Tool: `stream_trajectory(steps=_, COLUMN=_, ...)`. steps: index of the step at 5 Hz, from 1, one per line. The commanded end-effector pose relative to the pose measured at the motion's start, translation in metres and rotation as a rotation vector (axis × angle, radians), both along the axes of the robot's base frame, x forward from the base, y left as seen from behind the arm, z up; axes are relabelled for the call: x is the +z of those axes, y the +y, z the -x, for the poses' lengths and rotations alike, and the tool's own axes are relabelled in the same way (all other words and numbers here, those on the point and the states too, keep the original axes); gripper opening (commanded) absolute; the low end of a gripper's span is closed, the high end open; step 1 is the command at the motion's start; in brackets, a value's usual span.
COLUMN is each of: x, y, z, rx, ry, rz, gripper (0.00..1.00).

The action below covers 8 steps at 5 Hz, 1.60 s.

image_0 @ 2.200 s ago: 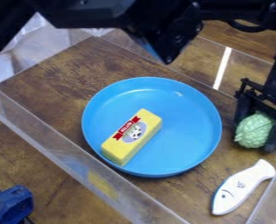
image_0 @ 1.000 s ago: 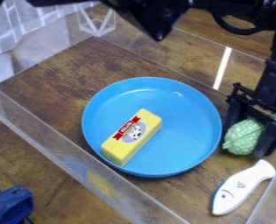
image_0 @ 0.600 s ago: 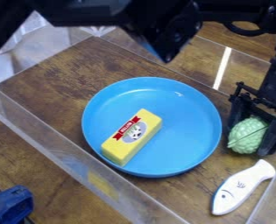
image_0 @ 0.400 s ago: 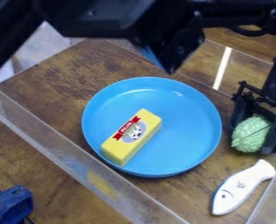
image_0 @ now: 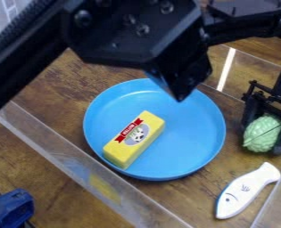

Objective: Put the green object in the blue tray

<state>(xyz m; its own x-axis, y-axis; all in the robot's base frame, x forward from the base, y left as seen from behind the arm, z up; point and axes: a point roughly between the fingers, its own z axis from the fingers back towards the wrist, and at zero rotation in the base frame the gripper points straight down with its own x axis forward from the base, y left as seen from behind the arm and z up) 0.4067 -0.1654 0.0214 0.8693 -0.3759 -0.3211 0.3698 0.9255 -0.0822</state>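
Observation:
The green object (image_0: pixel 263 134), a pale bumpy oval toy, sits between the black fingers of my gripper (image_0: pixel 267 136), just right of the blue tray (image_0: pixel 97 109). The gripper is shut on it, one finger on each side. I cannot tell whether it rests on the wooden table or hangs just above it. The tray is a large round blue plate lying flat in the middle of the view. The gripper's upper part runs off the right edge.
A yellow block with a red label (image_0: pixel 133 139) lies in the tray. A white-and-blue fish toy (image_0: pixel 246 189) lies on the table in front of the gripper. A blurred black arm part (image_0: pixel 143 36) covers the upper view. A clear plastic wall (image_0: pixel 53 147) lines the left and front.
The gripper and the green object have drifted slightly right and away from the tray's rim. The blurred black arm part has grown larger in the upper view.

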Motion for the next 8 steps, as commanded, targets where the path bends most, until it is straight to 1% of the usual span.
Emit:
stream_trajectory(steps=1, x=0.000, y=-0.010, z=0.003, rx=-0.117, ry=0.006, rz=0.006, gripper=0.00)
stream_trajectory(steps=2, x=-0.003, y=-0.002, z=0.003, rx=-0.041, ry=0.018, rz=0.011, gripper=1.00)
stream_trajectory(steps=4, x=-0.007, y=-0.011, z=0.003, rx=0.104, ry=0.044, rz=0.015, gripper=1.00)
stream_trajectory(steps=6, x=-0.010, y=-0.011, z=0.012, rx=0.079, ry=0.068, rz=0.004, gripper=1.00)
stream_trajectory(steps=7, x=-0.010, y=-0.013, z=0.004, rx=0.097, ry=0.079, rz=0.001, gripper=1.00)
stream_trajectory(steps=8, x=-0.011, y=-0.012, z=-0.010, rx=0.115, ry=0.095, rz=0.003, gripper=1.00)
